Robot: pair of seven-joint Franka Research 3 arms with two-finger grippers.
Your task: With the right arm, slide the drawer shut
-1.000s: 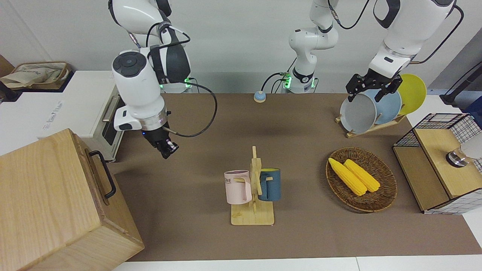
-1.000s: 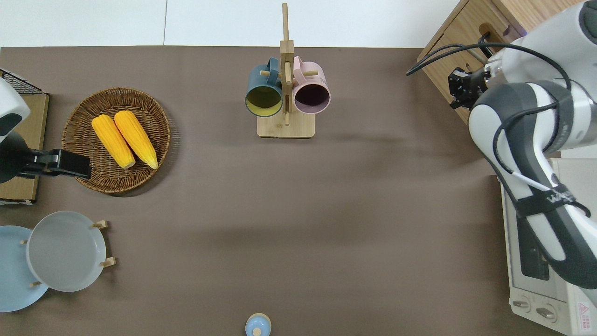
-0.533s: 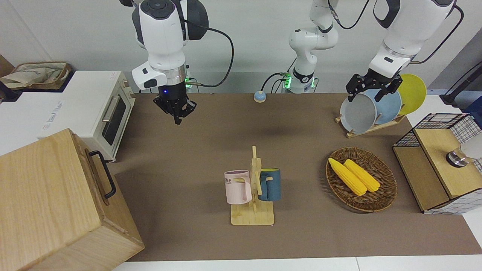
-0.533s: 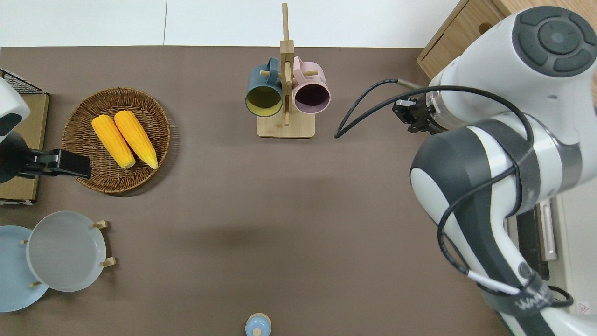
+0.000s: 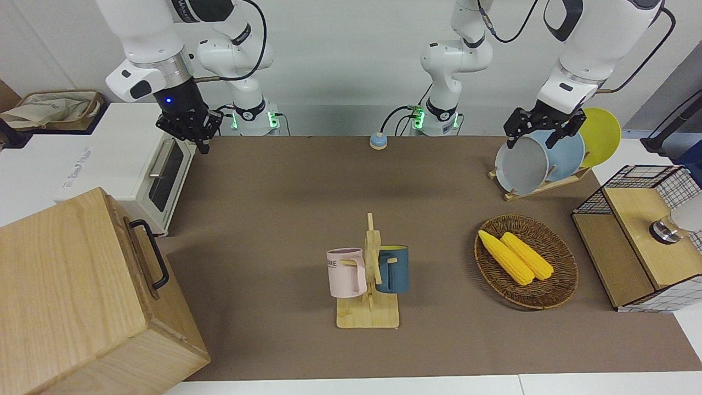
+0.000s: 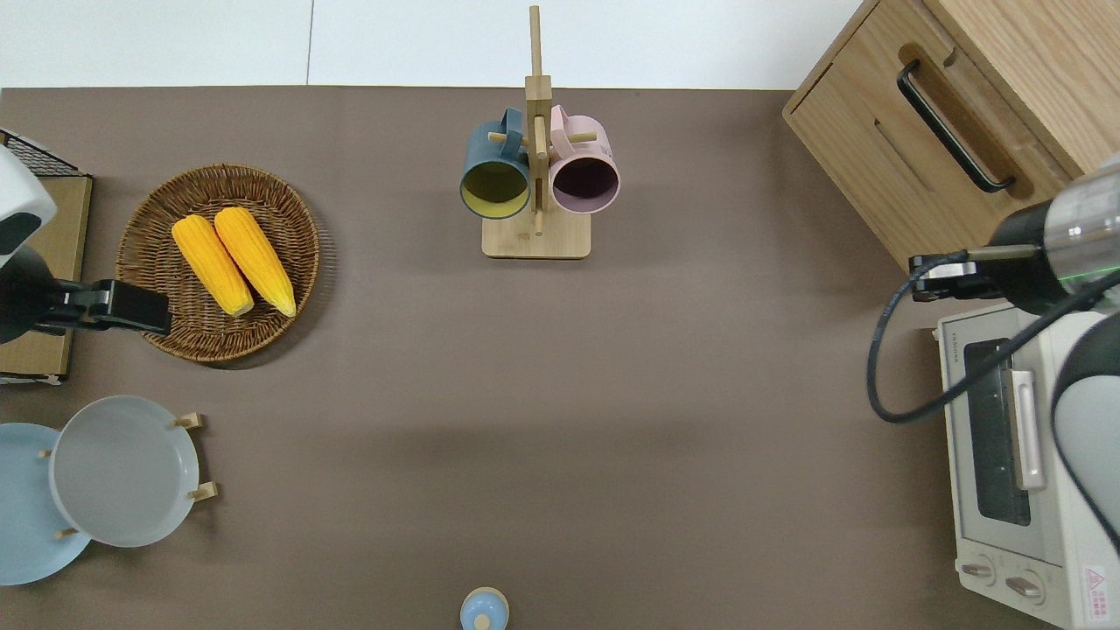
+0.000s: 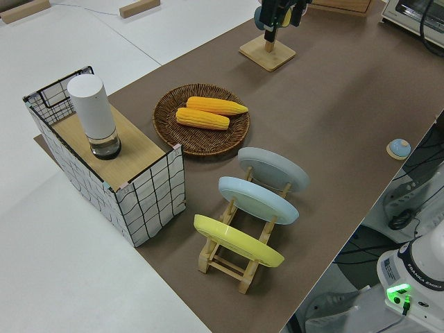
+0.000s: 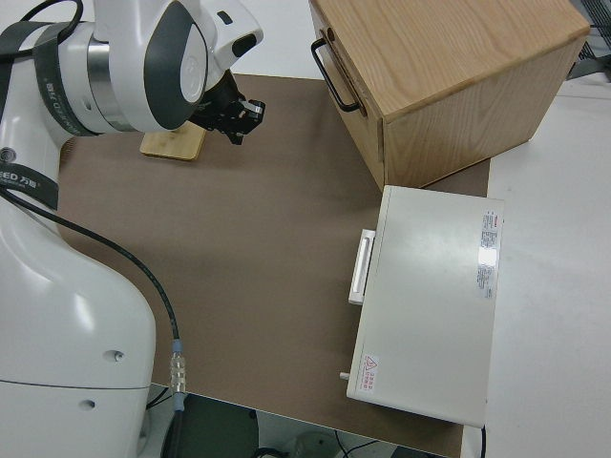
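1. Wide shallow light-wood drawer [image 6: 962, 109] with black metal loop handle [image 6: 949, 122]: seated in the big light-wood cabinet [image 5: 66, 274], front panel apparently flush with the cabinet face, no gap visible in the front or overhead view.
2. Black two-finger right gripper [image 5: 200, 140] on the white right arm [image 5: 148, 33] with blue wrist light: raised, well apart from the handle, over the brown table [image 6: 612, 394] just beside the cabinet's corner nearest the robots, at the edge of the white toaster oven [image 5: 109, 148] next to the cabinet.
3. Claw state: closed; nothing seen gripped.
4. Left arm: parked.
5. Step in hand, as a judgement: closing stroke seemingly complete, contact with the drawer absent, arm clear of the cabinet.
6. Next move, as a judgement: only a check of flushness needed; if any opening remains, a short straight push on the front panel into the cabinet, avoiding the protruding handle and the toaster oven beside the cabinet.
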